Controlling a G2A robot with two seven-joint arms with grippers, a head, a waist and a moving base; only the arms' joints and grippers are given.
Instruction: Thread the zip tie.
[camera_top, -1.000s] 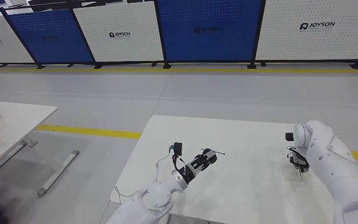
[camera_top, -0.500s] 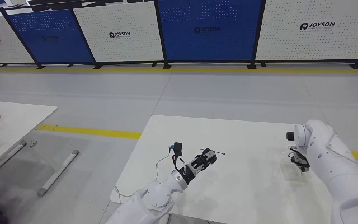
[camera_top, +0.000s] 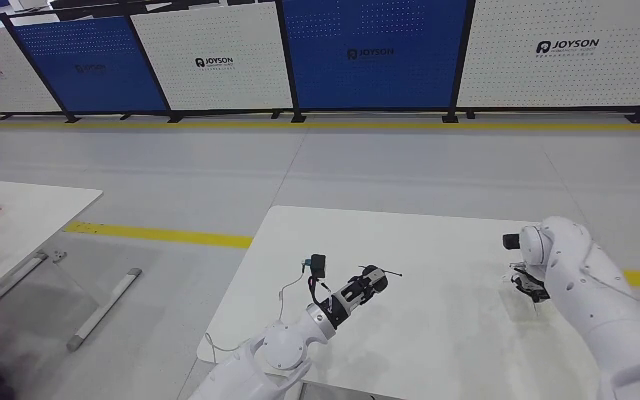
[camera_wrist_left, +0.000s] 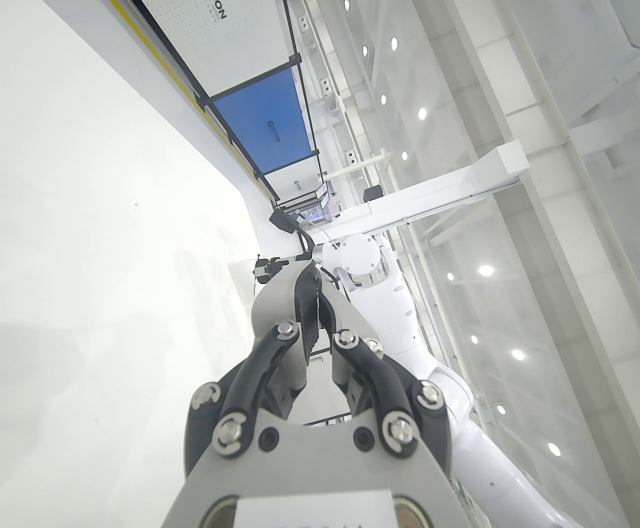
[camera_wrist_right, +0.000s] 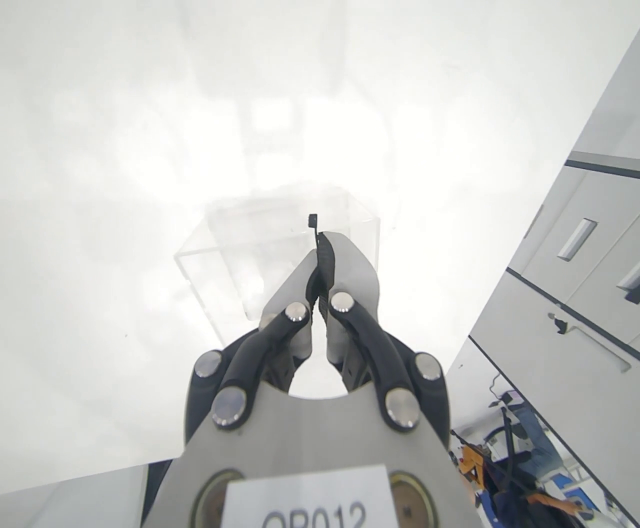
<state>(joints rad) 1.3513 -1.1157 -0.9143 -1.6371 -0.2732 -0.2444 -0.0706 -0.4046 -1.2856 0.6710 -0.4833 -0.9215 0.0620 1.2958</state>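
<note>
The right gripper (camera_wrist_right: 320, 246) is closed tight, its two fingers pressed together on a black zip tie (camera_wrist_right: 313, 220). The tie's small square head and a short bit of ribbed strap stick out just past the fingertips. The rest of the strap is hidden between the pads. This gripper hangs over a clear, open-topped box (camera_wrist_right: 225, 250) that stands on the white tabletop (camera_wrist_right: 100, 150) near its right edge. The tie's head sits above the box's opening; whether it touches the box cannot be told. In the top view the right gripper (camera_top: 530, 284) points down at that box (camera_top: 513, 304), well apart from the left arm. The left gripper (camera_wrist_left: 311, 280) is high over the tabletop toward its near left part, with its fingers closed so that the dark pads meet at the tips. In the top view a thin black strip (camera_top: 392, 272) projects from those tips and lies roughly level above the tabletop, pointing toward the right arm. It is too fine to tell whether it has a head or ribs. Blue and white pegboard panels (camera_top: 375, 55) stand across the floor behind the tabletop.
</note>
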